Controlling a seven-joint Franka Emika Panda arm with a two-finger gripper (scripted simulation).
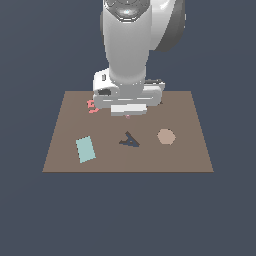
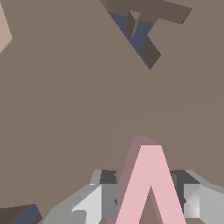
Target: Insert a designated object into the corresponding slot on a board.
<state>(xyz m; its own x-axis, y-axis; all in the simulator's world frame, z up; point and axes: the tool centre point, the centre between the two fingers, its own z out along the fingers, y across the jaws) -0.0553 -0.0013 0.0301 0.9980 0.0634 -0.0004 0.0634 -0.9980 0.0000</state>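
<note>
My gripper hangs low over the far middle of the brown board. In the wrist view the gripper is shut on the pink V piece, with grey fingers on both sides of it. Only a pink speck of the V shows under the hand in the exterior view. A dark A-shaped recess with a crossbar lies nearer the front and also shows in the wrist view. A corner of another dark recess shows beside the gripper; I cannot tell its shape. No plain V-shaped slot shows in full.
A pink G lies on the board at the exterior view's left of the gripper. A teal rectangle lies at the front left. A tan hexagon lies at the right and its edge shows in the wrist view.
</note>
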